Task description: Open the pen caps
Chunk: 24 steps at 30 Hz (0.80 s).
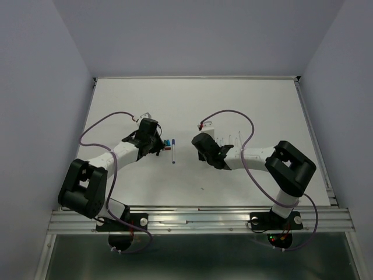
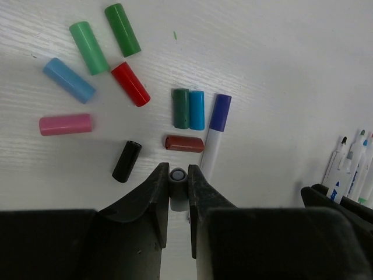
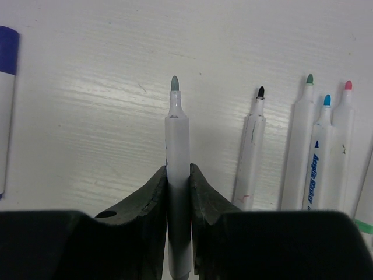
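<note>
Lab test cell: white table [image 1: 245, 99], plain enclosing walls [image 1: 35, 87] (aluminium rail [image 1: 198, 219] in front).

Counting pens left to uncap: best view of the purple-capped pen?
Left wrist: the purple-capped pen shows cap and most of its barrel. Right wrist crops it at the edge; top external, whole but tiny.

White table [image 1: 192, 105] — pale lavender walls [image 1: 35, 87] (evenly lit)
</note>
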Each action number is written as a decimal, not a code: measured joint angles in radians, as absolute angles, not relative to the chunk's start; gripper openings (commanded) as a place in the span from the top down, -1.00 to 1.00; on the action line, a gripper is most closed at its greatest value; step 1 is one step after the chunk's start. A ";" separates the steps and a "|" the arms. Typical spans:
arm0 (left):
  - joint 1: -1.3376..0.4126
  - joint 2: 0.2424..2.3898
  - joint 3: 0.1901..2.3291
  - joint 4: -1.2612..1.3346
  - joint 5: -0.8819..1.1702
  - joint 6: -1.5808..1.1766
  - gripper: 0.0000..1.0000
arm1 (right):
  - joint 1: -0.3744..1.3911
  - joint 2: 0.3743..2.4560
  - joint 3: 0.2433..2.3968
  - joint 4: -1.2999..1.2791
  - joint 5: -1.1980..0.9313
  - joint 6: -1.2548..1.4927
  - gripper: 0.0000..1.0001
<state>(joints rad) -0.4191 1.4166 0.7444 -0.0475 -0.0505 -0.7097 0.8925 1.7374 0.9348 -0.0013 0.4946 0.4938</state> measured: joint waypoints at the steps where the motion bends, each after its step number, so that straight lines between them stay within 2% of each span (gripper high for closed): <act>1: -0.419 1.417 0.744 -0.051 -0.056 -0.711 1.00 | 0.890 1.743 0.935 -0.010 0.505 0.495 0.39; 6: -0.425 1.422 0.744 -0.056 -0.083 -0.711 1.00 | 0.884 1.762 0.935 -0.044 0.520 0.499 0.33; 7: -0.427 1.428 0.744 -0.057 -0.085 -0.711 1.00 | 0.884 1.763 0.935 -0.053 0.520 0.499 0.20; 9: -0.431 1.452 0.746 -0.062 -0.089 -0.710 1.00 | 0.884 1.763 0.937 -0.055 0.519 0.498 0.17; 10: -0.432 1.464 0.746 -0.065 -0.089 -0.710 1.00 | 0.884 1.763 0.939 -0.058 0.518 0.499 0.03; 13: -0.433 1.498 0.747 -0.078 -0.091 -0.710 1.00 | 0.884 1.761 0.942 -0.065 0.511 0.492 -0.16; 20: -0.442 1.518 0.757 -0.098 -0.099 -0.711 0.94 | 0.884 1.720 0.944 -0.079 0.467 0.463 -0.45; 23: -0.443 1.518 0.772 -0.102 -0.107 -0.711 0.67 | 0.884 1.701 0.957 -0.079 0.448 0.447 -0.56; 24: -0.444 1.519 0.776 -0.103 -0.108 -0.711 0.49 | 0.884 1.694 0.964 -0.079 0.439 0.443 -0.58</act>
